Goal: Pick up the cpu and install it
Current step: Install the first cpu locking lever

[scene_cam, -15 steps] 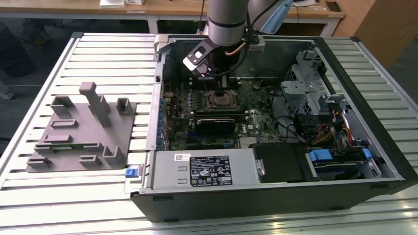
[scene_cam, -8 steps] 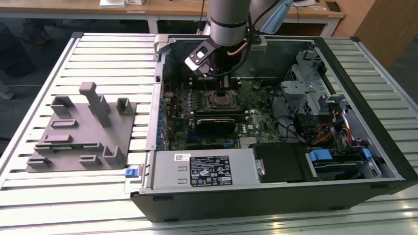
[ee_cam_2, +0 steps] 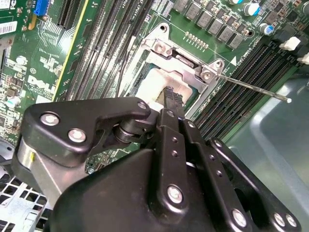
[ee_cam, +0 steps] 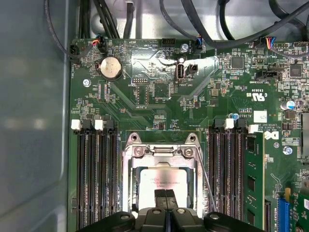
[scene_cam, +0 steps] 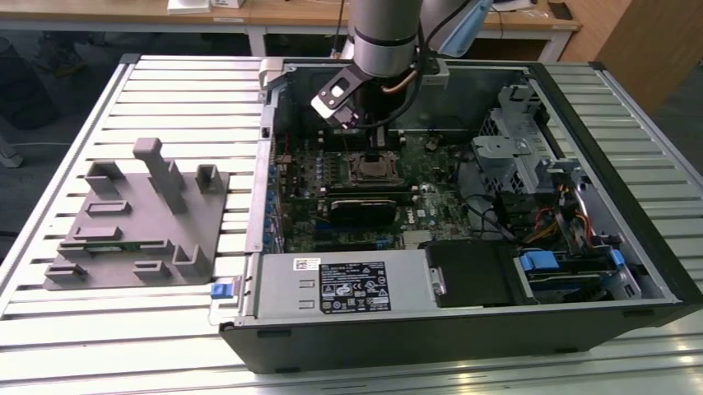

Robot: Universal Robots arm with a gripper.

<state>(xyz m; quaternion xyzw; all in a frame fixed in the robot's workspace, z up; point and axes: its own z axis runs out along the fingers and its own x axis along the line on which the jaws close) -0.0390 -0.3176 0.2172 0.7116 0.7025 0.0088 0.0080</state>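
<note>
The cpu [ee_cam: 161,180] lies flat inside the metal socket frame [ee_cam: 161,152] on the motherboard, silvery top up. In the second wrist view the cpu [ee_cam_2: 150,84] shows as a pale patch inside the socket frame [ee_cam_2: 186,65]. My gripper [ee_cam: 165,197] stands straight over it with its black fingers pressed together, tips at or just above the chip's top; whether they touch it I cannot tell. Nothing sits between the fingers. In the exterior view my gripper [scene_cam: 379,155] reaches down into the open computer case over the socket frame [scene_cam: 379,170].
The socket's thin lever rod [ee_cam_2: 251,87] sticks out sideways beside the memory slots [ee_cam: 96,174]. A green memory stick [ee_cam: 252,186] fills one slot. The case wall [scene_cam: 263,164], drive cage [scene_cam: 516,148] and cables hem in the board. A grey fixture [scene_cam: 137,218] lies at the exterior view's left.
</note>
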